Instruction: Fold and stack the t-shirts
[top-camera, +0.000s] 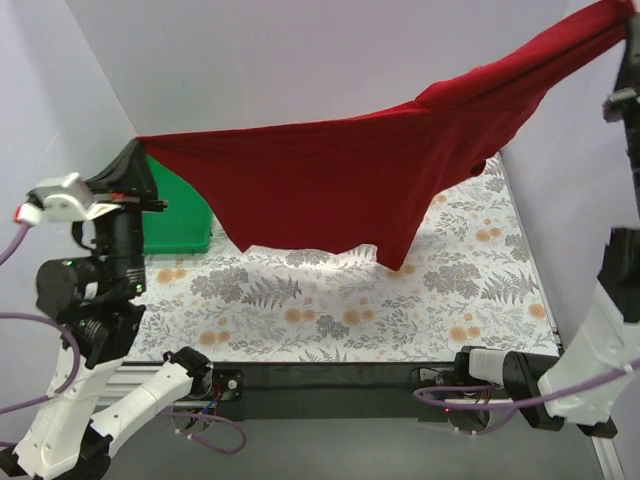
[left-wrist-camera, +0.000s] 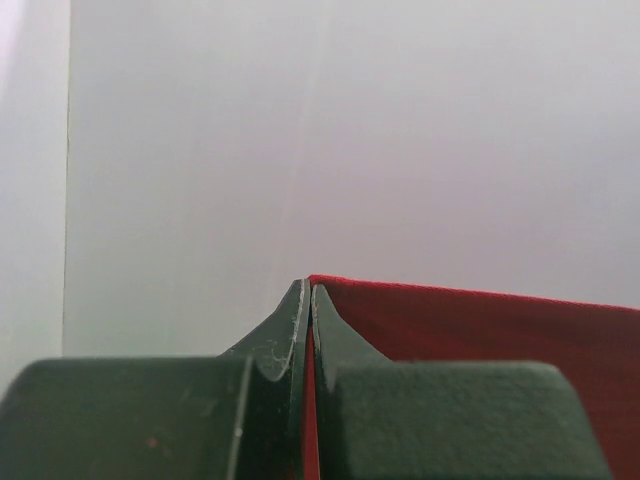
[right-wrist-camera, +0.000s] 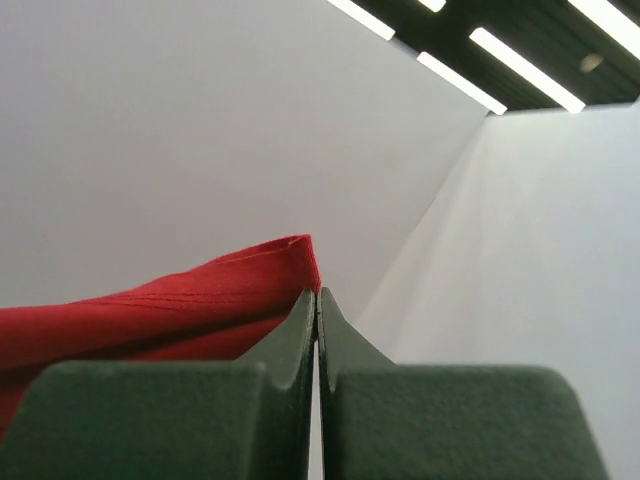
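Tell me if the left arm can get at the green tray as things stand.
Probably not: the green tray lies close by, but the left claw is shut on a corner of the t-shirt, stretched in the air to the right claw.

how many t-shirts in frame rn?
1. The dark red t-shirt hangs stretched between the left gripper and right gripper above the table. More may hide behind it.

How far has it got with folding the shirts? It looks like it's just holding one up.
Early on. Done: nothing, no folded shirt or stack in view. In hand: the left gripper and right gripper each pinch an edge of the red t-shirt, stretching it in the air over the table. Left: laying it flat, folding, stacking.
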